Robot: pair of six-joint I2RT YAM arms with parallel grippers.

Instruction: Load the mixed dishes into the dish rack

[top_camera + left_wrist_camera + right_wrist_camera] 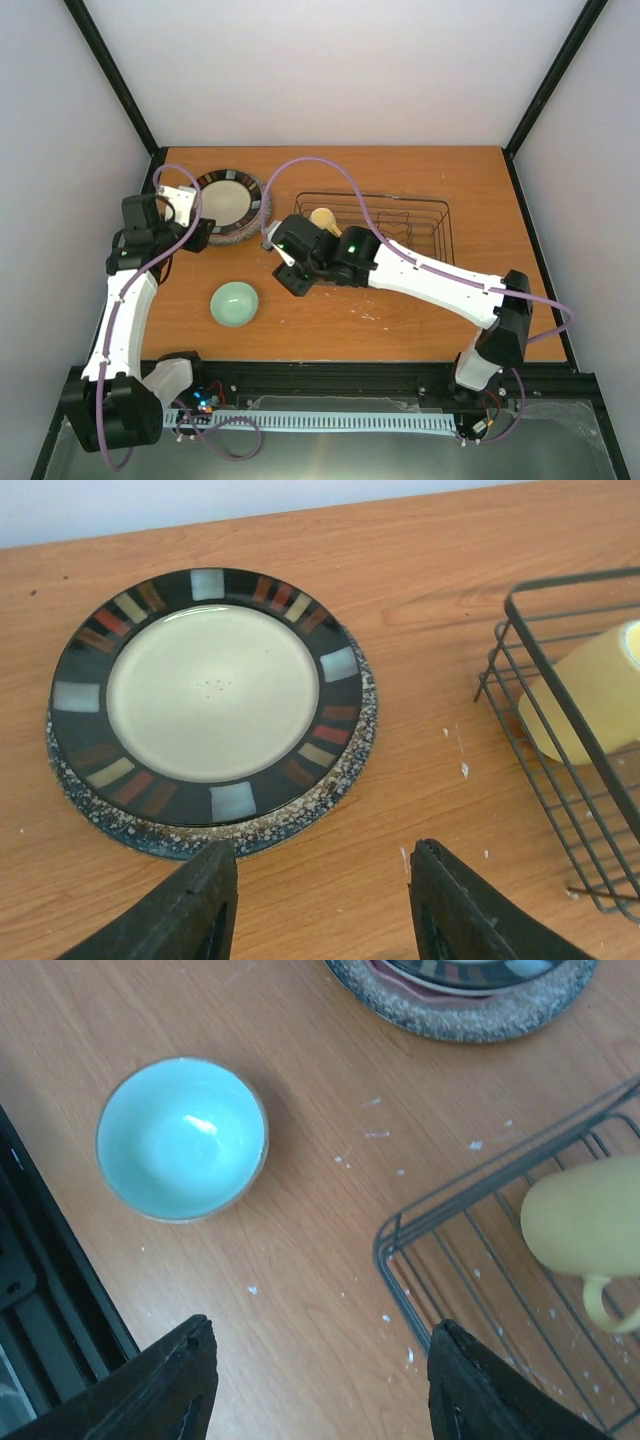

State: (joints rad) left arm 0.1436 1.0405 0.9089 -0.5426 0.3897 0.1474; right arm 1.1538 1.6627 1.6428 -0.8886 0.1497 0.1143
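A cream plate with a dark striped rim (212, 693) lies on top of a plate with a speckled grey rim (335, 785) at the table's far left (228, 203). My left gripper (320, 900) hovers just in front of this stack, open and holding nothing (200, 237). The yellow mug (323, 218) lies on its side in the left corner of the black wire dish rack (400, 225). The mint-green bowl (234, 303) stands on the table. Between that bowl (182, 1138) and the rack's corner (440, 1225), my right gripper (320, 1385) hangs open over bare wood.
The right arm (430, 275) stretches across the table in front of the rack. A black frame rail (330, 375) runs along the near edge. Small white flecks (375, 1132) dot the wood near the rack.
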